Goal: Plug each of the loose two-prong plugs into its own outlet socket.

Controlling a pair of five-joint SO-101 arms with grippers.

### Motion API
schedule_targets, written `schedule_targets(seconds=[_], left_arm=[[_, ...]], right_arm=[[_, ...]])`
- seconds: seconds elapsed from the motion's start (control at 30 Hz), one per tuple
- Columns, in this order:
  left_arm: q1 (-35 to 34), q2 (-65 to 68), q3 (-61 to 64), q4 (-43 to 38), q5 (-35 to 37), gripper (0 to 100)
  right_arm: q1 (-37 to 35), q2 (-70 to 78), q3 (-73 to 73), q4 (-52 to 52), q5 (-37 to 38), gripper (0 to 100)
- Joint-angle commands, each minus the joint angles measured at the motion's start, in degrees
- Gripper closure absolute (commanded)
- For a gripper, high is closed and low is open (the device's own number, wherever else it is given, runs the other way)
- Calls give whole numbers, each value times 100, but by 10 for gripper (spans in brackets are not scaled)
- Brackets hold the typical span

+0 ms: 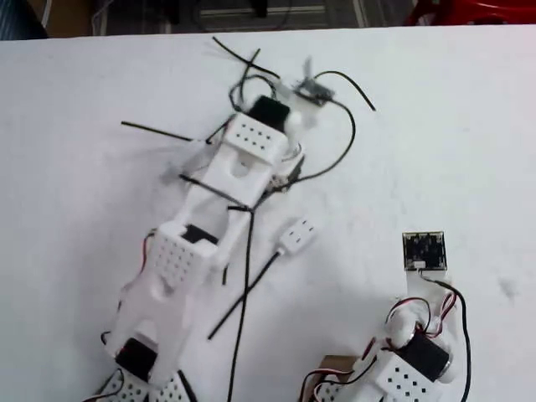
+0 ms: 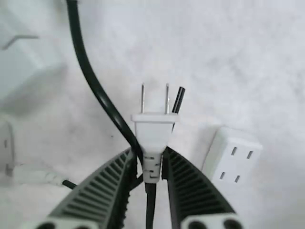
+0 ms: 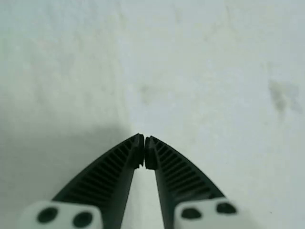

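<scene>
A white two-prong plug sits upright in my left gripper, which is shut on the plug's neck, prongs pointing away over the table. Its black cord runs back between the fingers. A white outlet socket lies on the table just beside the gripper; from above the same outlet socket lies right of the left arm. Another small plug with a black cord lies beyond the arm. My right gripper is shut on nothing, low over bare table.
Black cords loop around and under the left arm and trail toward the front edge. A thick black cord crosses beside the held plug. A white block lies farther off. The right arm stays at the front right.
</scene>
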Motion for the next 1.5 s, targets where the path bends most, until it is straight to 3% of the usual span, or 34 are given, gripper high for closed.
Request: schedule_targets(seconds=[0.0,0.23,0.57,0.8,1.47], left_arm=[[-242,-611,-193,53,62,932],[-541,-576,211,-26,26,929],[-541,-585,1556,-897,-281,904],[-716,-382,1521,-897,-325,759],[-400,-453,1477,-1116,105,755]], right_arm=[[-48,-48,-26,-101,0,979],[-48,-48,-26,-101,0,979],[-57,-48,-26,-101,0,979],[-57,-48,-18,-101,0,979],[-57,-48,-18,-101,0,979]])
